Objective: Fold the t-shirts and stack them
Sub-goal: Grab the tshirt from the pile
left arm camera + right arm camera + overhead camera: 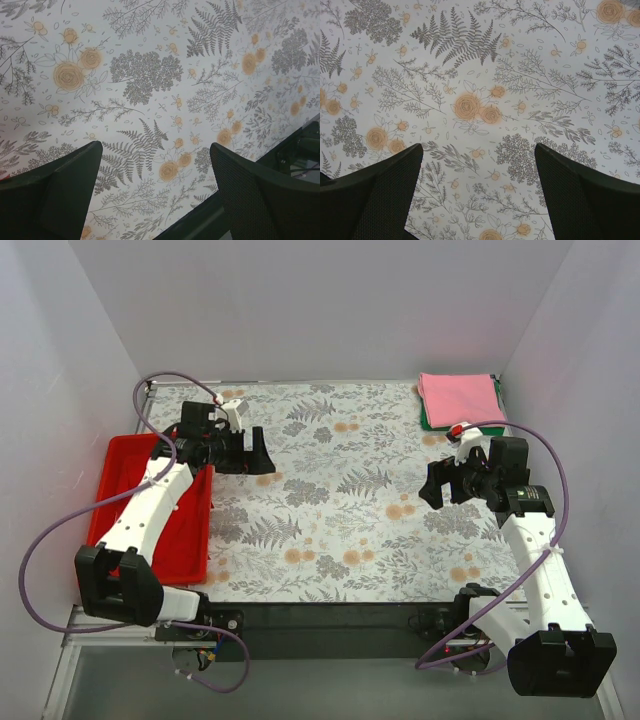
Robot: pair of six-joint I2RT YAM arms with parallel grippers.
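Shirts lie folded in the far right corner of the table (340, 510): we see the pink t-shirt (460, 398) on top of the dark green t-shirt (427, 422), whose edge shows along the pile's left, near and right sides. The pile is roughly square, a little wider across than deep. Just nearer than that pile hangs the right gripper (440, 485), jaws spread wide with only floral cloth between them; we judge it the closer arm, and the pile lies beyond it. Well to the left of the pile, the left gripper (250, 452) hangs equally agape and empty. Farther left sits the red tray (115, 465), partly under the left arm; we see no cloth in it. Between pile and tray the table gives broad room, while the walls (560, 350) crowd the pile's far and right edges.
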